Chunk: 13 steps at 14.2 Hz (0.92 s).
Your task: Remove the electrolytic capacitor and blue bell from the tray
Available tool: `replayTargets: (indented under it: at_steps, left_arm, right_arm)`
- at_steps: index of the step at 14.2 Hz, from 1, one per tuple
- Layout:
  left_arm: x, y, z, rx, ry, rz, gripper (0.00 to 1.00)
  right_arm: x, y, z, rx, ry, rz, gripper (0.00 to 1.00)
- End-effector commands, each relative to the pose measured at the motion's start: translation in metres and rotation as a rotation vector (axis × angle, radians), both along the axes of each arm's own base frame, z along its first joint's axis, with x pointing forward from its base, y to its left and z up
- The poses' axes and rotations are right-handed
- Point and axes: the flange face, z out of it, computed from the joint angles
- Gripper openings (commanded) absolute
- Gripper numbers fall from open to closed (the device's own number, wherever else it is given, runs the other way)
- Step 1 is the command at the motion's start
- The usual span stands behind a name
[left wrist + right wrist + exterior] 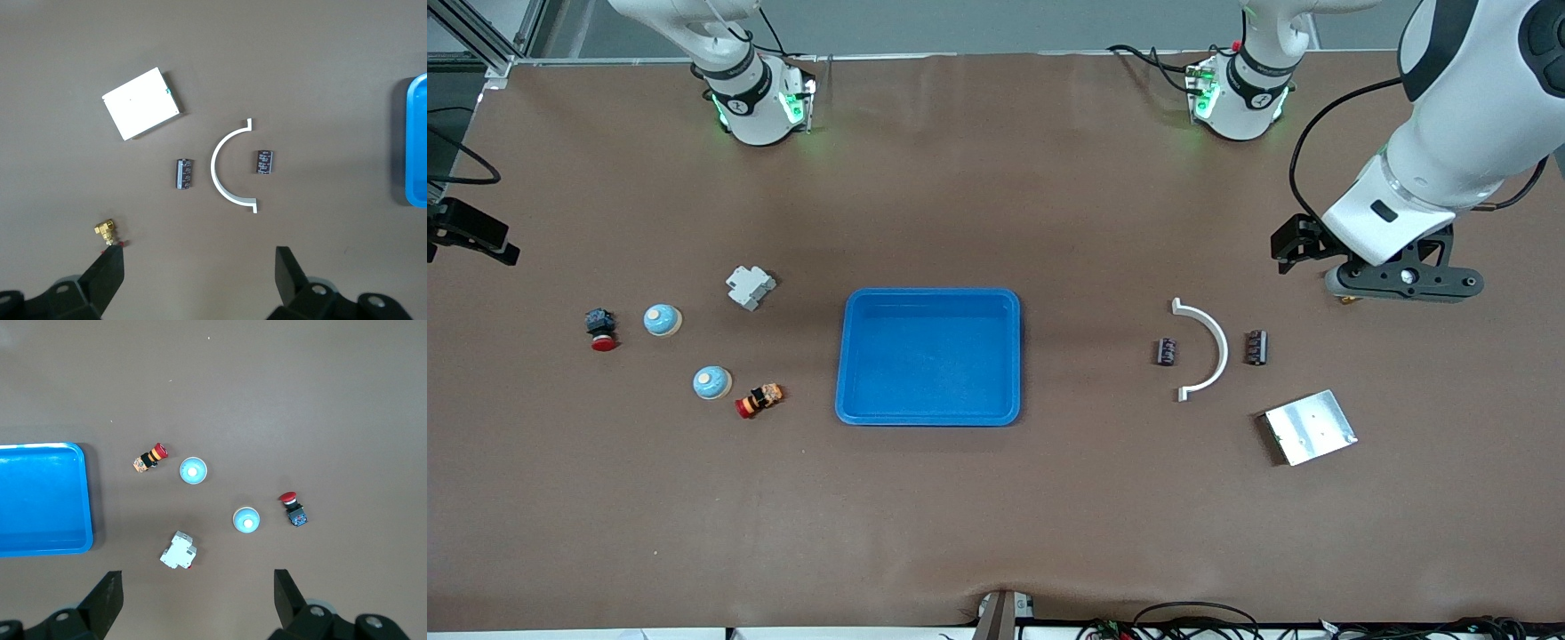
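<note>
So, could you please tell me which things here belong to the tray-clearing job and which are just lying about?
Job:
- tray, nothing in it
- two capacitors, on the table at the left arm's end
- two blue bells, on the table at the right arm's end

Lying about:
- white arc
- metal plate
- brass fitting
- white breaker
- two red push buttons

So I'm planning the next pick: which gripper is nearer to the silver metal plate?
Left. The left gripper hangs open over the table by the plate, at the left arm's end. The right gripper is open above the bells, at the right arm's end.
</note>
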Motion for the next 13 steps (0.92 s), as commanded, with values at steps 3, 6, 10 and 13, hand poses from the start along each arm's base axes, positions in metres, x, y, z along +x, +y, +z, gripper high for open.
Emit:
replayTargets:
  at_steps: [3, 6, 10, 13]
  left_arm:
    - [-0.011, 0.0, 0.018, -0.046, -0.002, 0.02, 1.0]
    - [-0.01, 0.0, 0.02, -0.053, -0.017, 0.014, 1.0]
    - [-0.006, 0.0, 0.023, -0.062, -0.051, 0.011, 1.0]
    - [-0.006, 0.0, 0.022, -0.06, -0.05, 0.011, 1.0]
  right_arm:
    - [0.001, 0.001, 0.004, -0.001, -0.007, 0.012, 1.0]
    - [0.001, 0.001, 0.004, 0.001, -0.009, 0.01, 1.0]
    - [0.001, 0.001, 0.004, 0.004, -0.008, 0.011, 1.0]
    - [0.001, 0.001, 0.004, 0.004, -0.008, 0.011, 1.0]
